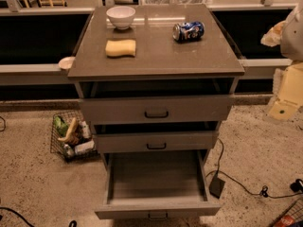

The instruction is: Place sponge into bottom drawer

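Observation:
The pale-yellow sponge [120,48] lies flat on the cabinet top [156,60], left of centre, just in front of a white bowl [120,16]. The bottom drawer [156,181] is pulled far out, and its inside shows bare. The two drawers above it are each pulled out a little. My gripper [285,96] is at the right edge of the view, off the cabinet's right side well above the height of the cabinet top, far from the sponge. It holds nothing that I can see.
A blue drink can [188,31] lies on its side at the cabinet top's back right. A wire basket [72,136] with items stands on the floor to the left. A black power brick and cable [217,186] lie on the floor right of the bottom drawer.

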`<state>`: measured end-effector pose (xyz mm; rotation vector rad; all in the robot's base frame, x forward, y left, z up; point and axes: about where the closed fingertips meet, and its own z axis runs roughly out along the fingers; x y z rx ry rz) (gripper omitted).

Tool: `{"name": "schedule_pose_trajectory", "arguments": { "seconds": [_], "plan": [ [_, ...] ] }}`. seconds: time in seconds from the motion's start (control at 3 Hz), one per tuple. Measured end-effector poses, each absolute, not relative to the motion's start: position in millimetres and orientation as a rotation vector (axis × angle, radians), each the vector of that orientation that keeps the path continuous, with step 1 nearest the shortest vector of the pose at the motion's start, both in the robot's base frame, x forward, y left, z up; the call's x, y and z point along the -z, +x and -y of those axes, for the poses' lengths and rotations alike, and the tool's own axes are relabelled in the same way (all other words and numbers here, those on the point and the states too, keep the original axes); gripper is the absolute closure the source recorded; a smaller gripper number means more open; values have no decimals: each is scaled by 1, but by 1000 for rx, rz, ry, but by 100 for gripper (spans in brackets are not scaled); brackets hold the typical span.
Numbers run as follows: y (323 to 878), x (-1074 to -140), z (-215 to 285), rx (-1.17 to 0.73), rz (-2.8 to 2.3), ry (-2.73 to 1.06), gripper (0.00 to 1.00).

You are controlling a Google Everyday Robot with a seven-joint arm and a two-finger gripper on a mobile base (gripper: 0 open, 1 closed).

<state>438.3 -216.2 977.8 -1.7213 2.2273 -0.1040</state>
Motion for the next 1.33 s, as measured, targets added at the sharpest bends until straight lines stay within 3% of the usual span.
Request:
{"name": "schedule_pose_trajectory", "arguments": {
  "seconds": [0.67,1.33],
  "plan": [
    [466,-973,205,52,-2190,-1643,0],
    [576,-964,148,-284,-1970,-1343,0]
  ]
}}
